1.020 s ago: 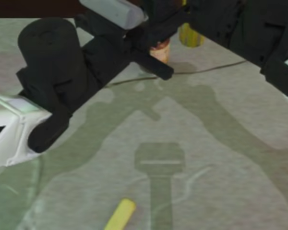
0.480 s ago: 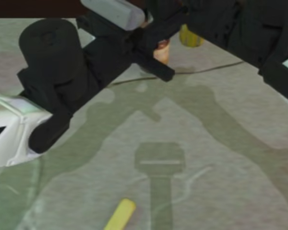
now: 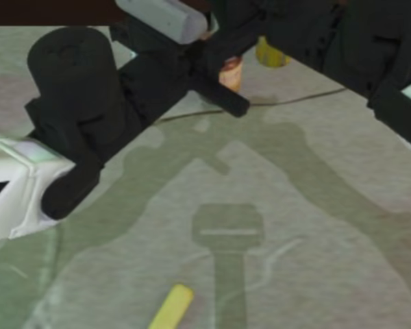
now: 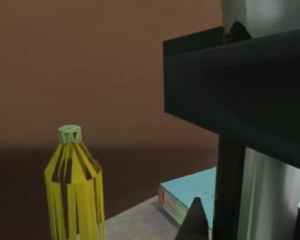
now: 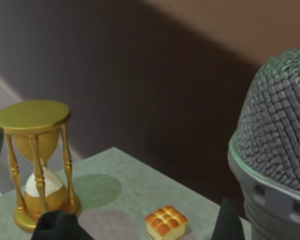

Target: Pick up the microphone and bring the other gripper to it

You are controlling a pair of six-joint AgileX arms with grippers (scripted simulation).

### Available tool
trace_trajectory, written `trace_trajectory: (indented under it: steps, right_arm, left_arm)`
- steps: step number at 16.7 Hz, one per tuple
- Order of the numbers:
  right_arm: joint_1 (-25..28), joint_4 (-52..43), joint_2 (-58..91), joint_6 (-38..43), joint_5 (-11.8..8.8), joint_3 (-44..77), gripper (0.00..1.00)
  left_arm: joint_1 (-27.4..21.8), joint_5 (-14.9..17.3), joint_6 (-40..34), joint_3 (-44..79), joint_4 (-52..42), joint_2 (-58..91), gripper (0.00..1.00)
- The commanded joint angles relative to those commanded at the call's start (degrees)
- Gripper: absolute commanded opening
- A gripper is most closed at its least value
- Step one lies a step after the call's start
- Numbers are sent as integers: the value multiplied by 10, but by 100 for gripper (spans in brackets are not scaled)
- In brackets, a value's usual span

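Only the right wrist view shows the microphone's mesh, one hourglass (image 5: 37, 160), one bun (image 5: 165, 222); grips unreadable.

— Plenty of light on the table (image 3: 315, 205) from overhead; the cloth reads pale and even.

— And the shadows are heavy. Two broad arm shadows cross in the middle, and below them a boxy shadow with a stem falls near the yellow stick (image 3: 171, 306).

— The edges of those shadows are soft, though. Everything from above looks slightly blurred.

— The far background is dim brown, almost dark along the top edge.

— From the wrists it's crisper. The microphone (image 5: 275, 150) mesh shows every cell, lit from above, with no glare.

— The hourglass (image 5: 37, 165) catches a dull golden sheen, and a round soft shadow lies beside it.

— The yellow bottle (image 4: 74, 185) stands bright against a gloomy wall.
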Motion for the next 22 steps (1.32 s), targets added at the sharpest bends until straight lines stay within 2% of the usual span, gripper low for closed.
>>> trace_trajectory:
  steps: [4, 17, 22]
  right_arm:
    - [0, 0, 0, 0, 0, 0, 0]
    - [0, 0, 0, 0, 0, 0, 0]
    - [0, 0, 0, 0, 0, 0, 0]
  left_arm:
    - [0, 0, 0, 0, 0, 0, 0]
    - [0, 0, 0, 0, 0, 0, 98]
    - [0, 0, 0, 0, 0, 0, 100]
